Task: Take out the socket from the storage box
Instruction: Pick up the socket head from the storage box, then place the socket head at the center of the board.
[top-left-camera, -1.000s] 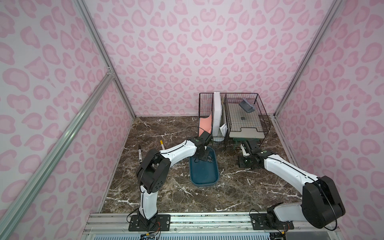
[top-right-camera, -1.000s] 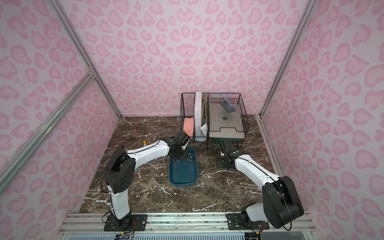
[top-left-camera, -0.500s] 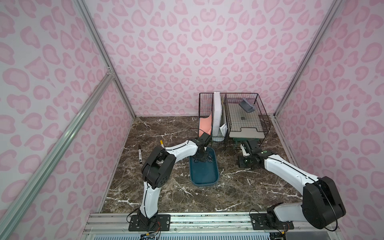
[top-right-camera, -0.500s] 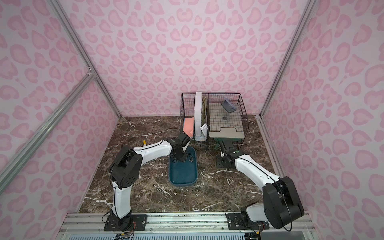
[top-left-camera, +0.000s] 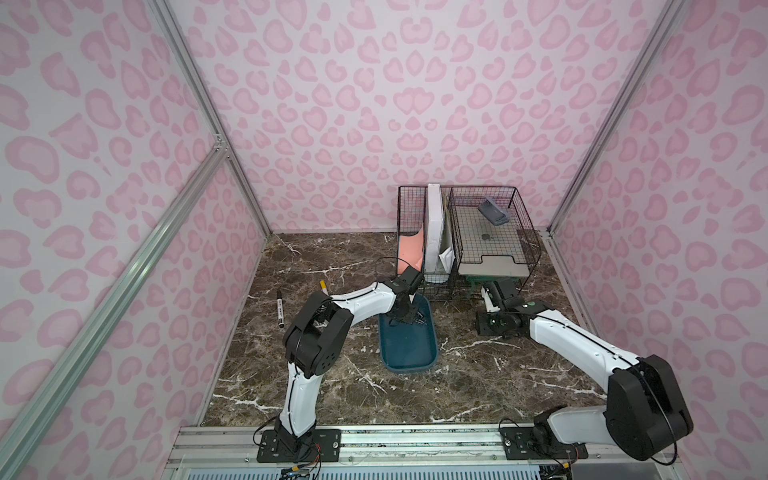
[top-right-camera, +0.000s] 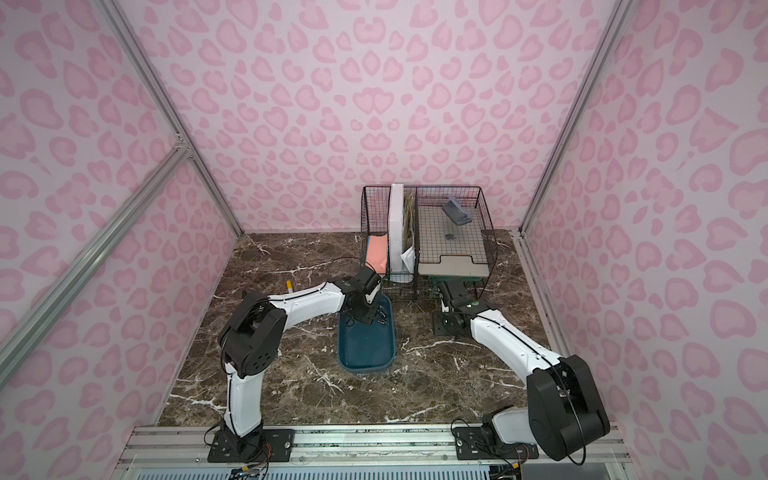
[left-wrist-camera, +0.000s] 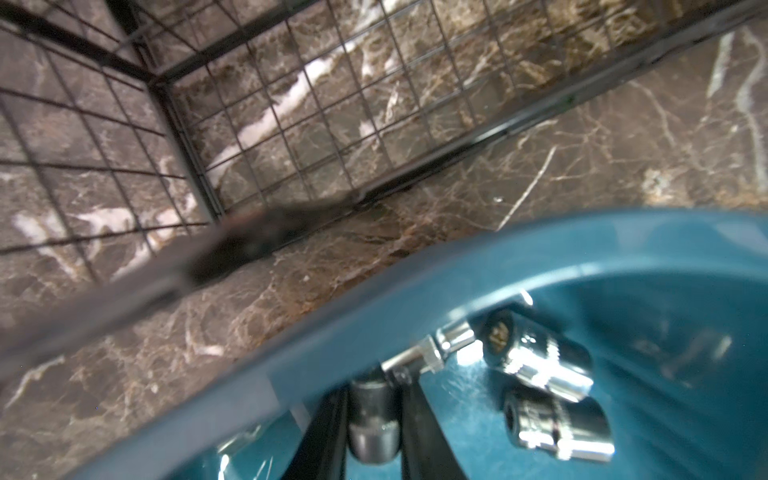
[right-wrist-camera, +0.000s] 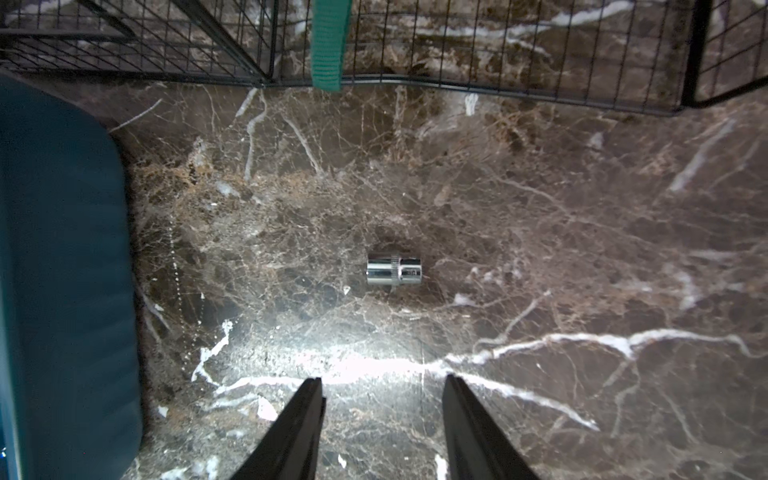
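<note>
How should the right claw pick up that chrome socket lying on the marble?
Probably from straight above, pinching the chrome socket by its two flat ends: it lies on its side, its length running the way the open right claw closes.

Pink spotted walls (top-left-camera: 374, 104), brown marble floor (top-left-camera: 332, 257) (white-veined)

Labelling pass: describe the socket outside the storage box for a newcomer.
Find the black wire-mesh organiser at the back of the marble table; the teal storage box lies just in front of it. The loose socket lies on its side on bare marble beside the box, ahead of the right gripper, unlike the boxed sockets.
</note>
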